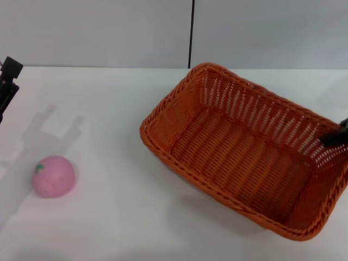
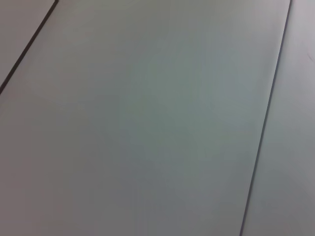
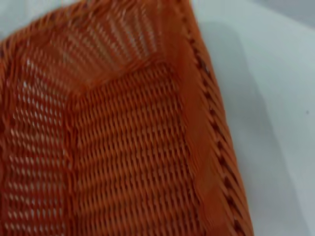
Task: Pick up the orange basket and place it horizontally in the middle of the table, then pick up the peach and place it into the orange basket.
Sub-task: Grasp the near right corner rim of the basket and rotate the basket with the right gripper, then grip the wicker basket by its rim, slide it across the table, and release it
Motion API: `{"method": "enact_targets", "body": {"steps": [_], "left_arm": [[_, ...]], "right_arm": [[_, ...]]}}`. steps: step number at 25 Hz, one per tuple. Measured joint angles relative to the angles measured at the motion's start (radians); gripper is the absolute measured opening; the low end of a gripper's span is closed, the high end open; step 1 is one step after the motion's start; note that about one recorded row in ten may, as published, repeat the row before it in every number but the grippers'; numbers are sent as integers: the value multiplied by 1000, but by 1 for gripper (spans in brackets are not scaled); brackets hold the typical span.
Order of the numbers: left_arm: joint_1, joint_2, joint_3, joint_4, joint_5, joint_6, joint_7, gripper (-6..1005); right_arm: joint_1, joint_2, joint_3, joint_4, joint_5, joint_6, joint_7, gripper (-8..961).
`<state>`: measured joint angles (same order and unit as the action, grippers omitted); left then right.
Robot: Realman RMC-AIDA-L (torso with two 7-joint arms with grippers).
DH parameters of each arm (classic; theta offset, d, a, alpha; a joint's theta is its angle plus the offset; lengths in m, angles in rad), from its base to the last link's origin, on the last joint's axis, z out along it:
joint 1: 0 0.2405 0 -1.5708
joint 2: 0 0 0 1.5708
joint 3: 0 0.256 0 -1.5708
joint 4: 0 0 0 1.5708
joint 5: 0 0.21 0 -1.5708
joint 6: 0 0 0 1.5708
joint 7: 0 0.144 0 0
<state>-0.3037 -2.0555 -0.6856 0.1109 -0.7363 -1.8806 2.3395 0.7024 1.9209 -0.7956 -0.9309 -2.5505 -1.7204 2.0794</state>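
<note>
The orange basket (image 1: 244, 155) lies on the right half of the white table (image 1: 119, 206), turned diagonally, with nothing inside it. Its woven floor and rim (image 3: 123, 162) fill the right wrist view. My right gripper (image 1: 334, 136) shows only as a dark tip at the basket's far right rim, and its hold on the rim is hidden. The pink peach (image 1: 53, 175) rests on the table at the near left, well apart from the basket. My left gripper (image 1: 7, 81) hangs at the far left edge, above and behind the peach.
A grey wall with a dark vertical seam (image 1: 191, 32) stands behind the table. The left wrist view holds only grey panels with dark seams (image 2: 266, 123). Bare tabletop lies between the peach and the basket.
</note>
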Motion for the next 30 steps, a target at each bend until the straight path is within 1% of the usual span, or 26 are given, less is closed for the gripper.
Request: {"method": "enact_targets", "body": {"steps": [1,3,5,9,13,19,21,24,27,30], "left_arm": [[0,0,0,0,0,0,0,841],[0,0,0,1,0,0,0,840],[1,0,0,3,0,0,0,840],[2,0,0,4,-1,1,0,840],[2,0,0,4,-1,2,0,840],[3,0,0,0,-3,10,0,840],[3,0,0,0,-3,11,0,840],[1,0,0,-1,-1,12,2,841],[0,0,0,-1,-1,12,2,841],[-3,0,0,1,-1,14,0,841]], "right_arm": [[0,0,0,0,0,0,0,167],[3,-1,49,-1,13,-5,-12,165],[-2,-6,77,-2,51,-6,-20,164],[-29,-33,103,-3,177,-8,-25,171],[-54,-53,104,-4,303,-25,-26,181],[-80,-61,115,-16,461,-80,-44,196],[-83,-67,129,-19,508,-114,-66,201],[-78,-83,141,-21,541,-161,-95,208],[-61,-108,136,-28,543,-213,-165,216],[-35,-127,132,-41,526,-268,-243,223]]}}
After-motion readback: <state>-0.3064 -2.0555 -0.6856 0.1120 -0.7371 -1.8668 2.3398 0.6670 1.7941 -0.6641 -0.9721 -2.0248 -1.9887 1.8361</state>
